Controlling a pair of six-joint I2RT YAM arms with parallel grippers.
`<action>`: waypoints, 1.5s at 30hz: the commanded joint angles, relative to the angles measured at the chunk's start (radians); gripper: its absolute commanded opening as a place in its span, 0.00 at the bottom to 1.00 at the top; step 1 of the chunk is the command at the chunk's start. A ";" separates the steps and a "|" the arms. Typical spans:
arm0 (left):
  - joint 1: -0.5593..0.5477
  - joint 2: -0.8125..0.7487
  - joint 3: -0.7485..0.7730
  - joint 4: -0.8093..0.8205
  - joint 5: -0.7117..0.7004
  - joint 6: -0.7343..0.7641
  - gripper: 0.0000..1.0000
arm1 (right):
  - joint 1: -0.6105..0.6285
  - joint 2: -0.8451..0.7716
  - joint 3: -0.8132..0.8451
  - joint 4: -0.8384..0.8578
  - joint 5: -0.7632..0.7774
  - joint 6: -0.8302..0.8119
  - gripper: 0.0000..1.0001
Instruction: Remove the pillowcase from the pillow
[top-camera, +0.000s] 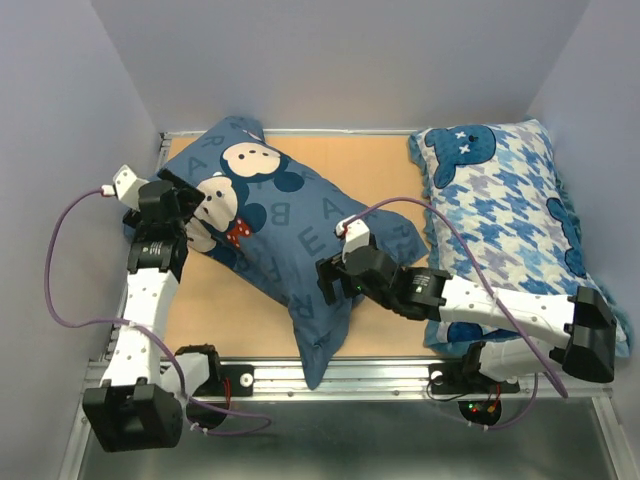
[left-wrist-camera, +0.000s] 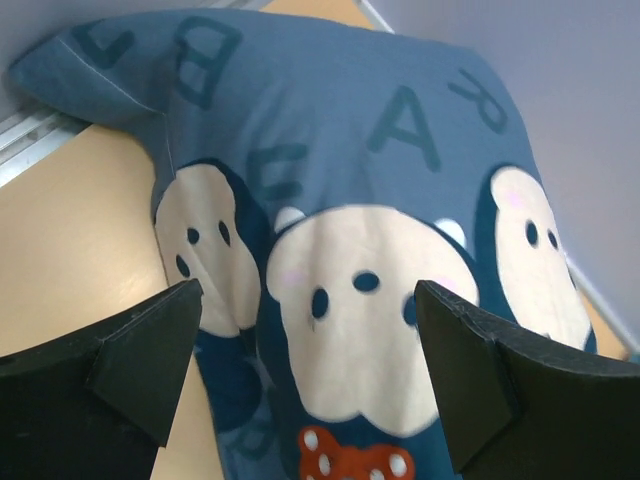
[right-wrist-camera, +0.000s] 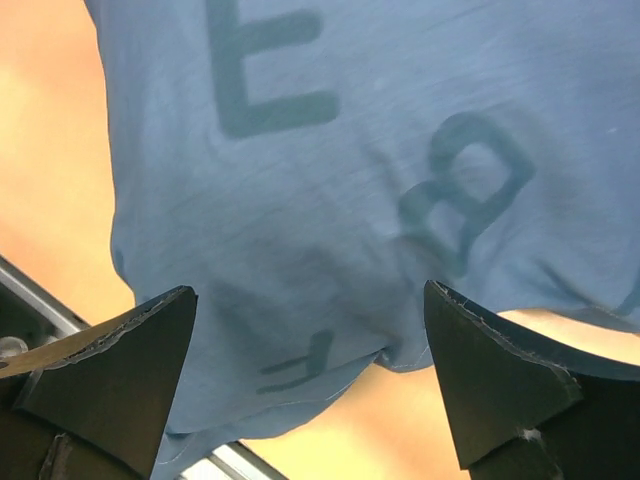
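Here, the dark slate-blue fabric pillowcase, printed with letters and cartoon faces, lies plump and diagonal across the tan wooden table, its near corner hanging over the front rail. The left gripper is at its far-left end and the right gripper near its lower end. Both have their fingers spread wide, clasping nothing. A blue-and-white houndstooth pillow lies along the table's right side.
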 joint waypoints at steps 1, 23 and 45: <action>0.129 0.034 -0.123 0.236 0.294 -0.073 0.99 | 0.070 0.040 0.037 0.060 0.186 -0.016 1.00; -0.032 0.198 -0.194 0.646 0.352 0.043 0.00 | 0.087 0.183 0.017 0.301 0.314 -0.065 0.18; -0.401 0.691 1.014 -0.304 0.138 0.348 0.00 | -0.452 0.178 0.335 0.014 -0.669 0.207 0.01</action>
